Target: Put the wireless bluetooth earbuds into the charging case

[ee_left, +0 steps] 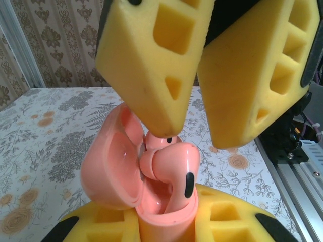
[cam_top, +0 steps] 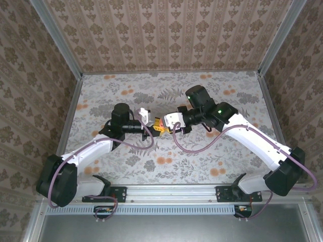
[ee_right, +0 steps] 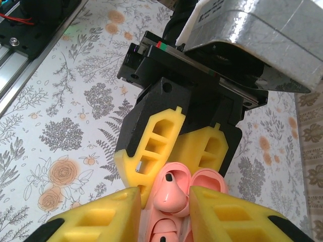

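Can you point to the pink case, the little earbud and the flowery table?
charging case (ee_left: 105,171), left wrist view, on its open lid.
earbud (ee_left: 169,162), left wrist view, on its rounded head.
table (cam_top: 166,174), top external view, on bare flowered surface.

Floral tablecloth (cam_top: 202,156) w/ orange blossoms (cam_top: 162,161), damask wallpaper walls (cam_top: 166,35) on 3 sides, alu rail (cam_top: 171,192) at near edge

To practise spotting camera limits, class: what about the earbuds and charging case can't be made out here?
- Left wrist: the base of the charging case is hidden by the left gripper and cut off by the bottom edge.
- Right wrist: whether the right gripper pinches the earbud; its fingers cover the contact.
- Top external: case and earbud too small, buried between both grippers.
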Tool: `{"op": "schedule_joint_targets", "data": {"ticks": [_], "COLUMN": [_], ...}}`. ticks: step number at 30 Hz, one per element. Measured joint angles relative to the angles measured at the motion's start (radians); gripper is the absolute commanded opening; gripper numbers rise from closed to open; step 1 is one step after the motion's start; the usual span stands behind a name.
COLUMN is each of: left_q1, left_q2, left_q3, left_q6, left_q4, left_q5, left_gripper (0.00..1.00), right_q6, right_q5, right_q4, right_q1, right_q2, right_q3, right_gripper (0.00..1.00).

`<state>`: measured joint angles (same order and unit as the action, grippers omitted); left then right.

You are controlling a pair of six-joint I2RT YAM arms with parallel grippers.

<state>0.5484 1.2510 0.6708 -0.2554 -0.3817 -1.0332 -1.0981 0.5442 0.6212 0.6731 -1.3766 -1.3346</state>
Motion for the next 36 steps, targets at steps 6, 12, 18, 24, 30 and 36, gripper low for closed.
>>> {"op": "schedule_joint_targets", "data": {"ticks": [6,12,18,24,30,36], "left_q1": [0.0,0.0,0.0,0.0,0.0,0.0], "left_q2": [-0.001,-0.001,-0.001,-0.001,-0.001,-0.002], "left_q3": [0.004,0.004,0.004,0.004,0.004,0.005], "left_q6": [-0.005,-0.008,-0.011,-0.011,-0.011,-0.011], "left_q4": [0.008,0.034,0.039,0.046,0.056,0.057], "left_q5": [0.0,0.001,0.001,0.001,0.002,0.02], "left_gripper": [0.17,0.18,0.18,0.18,0.18,0.17], "right_q6": [-0.007,-0.022,-0.023,0.029,0.145,0.293], "right_q5": [-0.014,-0.018,-0.021,-0.025,-0.063,-0.113], "right_q4": [0.012,0.036,0.055,0.06,0.054,0.034], "right_q1": [0.002,0.002,0.006,0.011,0.031,0.046], "right_q2": [-0.034,-0.06,-0.067,-0.067,-0.067,-0.067], "right_q3": [-0.029,-0.044,-0.054,-0.054,-0.054,-0.052], "right_gripper": [0.3,0.28,0.23,0.21,0.21,0.21]}}
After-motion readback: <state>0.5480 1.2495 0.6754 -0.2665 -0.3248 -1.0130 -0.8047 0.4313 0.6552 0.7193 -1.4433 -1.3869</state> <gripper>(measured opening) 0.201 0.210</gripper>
